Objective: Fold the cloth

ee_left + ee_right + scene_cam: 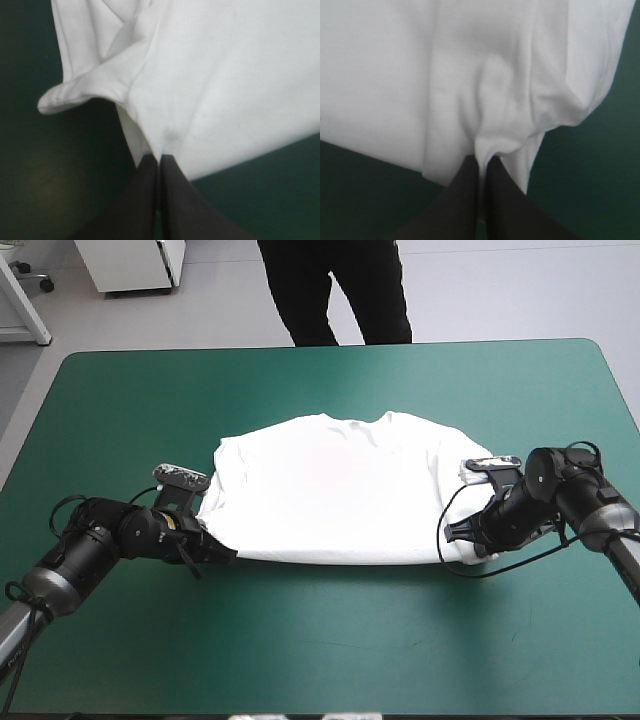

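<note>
The T-shirt (330,490), its near edge held up, is in the middle of the teal-green cover (330,650), collar toward the far edge. Its sleeves look tucked in, so I judge a first fold may be done. My left gripper (159,159) is pinched all but closed on the near left corner, and my right gripper (484,161) grips the near right corner the same way. The shirt is not yet a compact bundle, so I judge the main folds remain to be made.

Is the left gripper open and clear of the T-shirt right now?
No, the left gripper is shut on the T-shirt, pinching its edge.
</note>
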### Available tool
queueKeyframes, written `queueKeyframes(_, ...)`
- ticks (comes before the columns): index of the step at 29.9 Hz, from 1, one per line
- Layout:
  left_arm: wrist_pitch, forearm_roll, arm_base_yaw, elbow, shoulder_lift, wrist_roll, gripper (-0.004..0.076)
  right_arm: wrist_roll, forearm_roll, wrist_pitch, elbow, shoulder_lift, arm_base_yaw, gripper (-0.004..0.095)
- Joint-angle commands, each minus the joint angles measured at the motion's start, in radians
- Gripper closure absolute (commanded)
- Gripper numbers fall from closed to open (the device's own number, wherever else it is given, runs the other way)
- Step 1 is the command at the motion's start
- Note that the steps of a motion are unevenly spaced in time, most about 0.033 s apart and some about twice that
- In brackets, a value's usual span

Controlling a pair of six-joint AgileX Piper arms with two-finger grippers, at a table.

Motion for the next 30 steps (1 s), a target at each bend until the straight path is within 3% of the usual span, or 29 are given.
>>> queueKeyframes(1,-0.011,-0.025,-0.009,0.015,-0.028,-0.007,0.0733,-0.017,0.002,-0.004,0.014,-0.045,-0.006,0.0925)
queueKeyframes(10,-0.015,-0.071,-0.009,0.032,-0.026,0.029,0.073,-0.024,-0.007,-0.011,0.022,-0.041,-0.006,0.0896)
queueKeyframes(12,-0.011,-0.082,-0.009,0.032,-0.026,0.044,0.0701,-0.03,-0.007,-0.011,0.022,-0.039,-0.006,0.0826)
queueKeyframes(18,0.046,-0.069,-0.009,0.032,-0.028,0.044,0.0517,-0.04,-0.003,-0.009,0.015,-0.044,-0.006,0.0427)
queueKeyframes(20,0.078,-0.062,-0.009,0.029,-0.03,0.044,0.0458,-0.038,-0.003,0.003,0.008,-0.057,-0.006,0.0334)
queueKeyframes(23,0.14,-0.059,-0.009,0.015,-0.051,0.044,0.0409,-0.004,-0.045,0.012,-0.026,-0.091,-0.006,0.0313)
queueKeyframes(30,0.289,-0.119,-0.009,-0.202,-0.167,0.04,0.0405,0.174,-0.314,0.023,-0.154,-0.178,-0.006,0.0313)
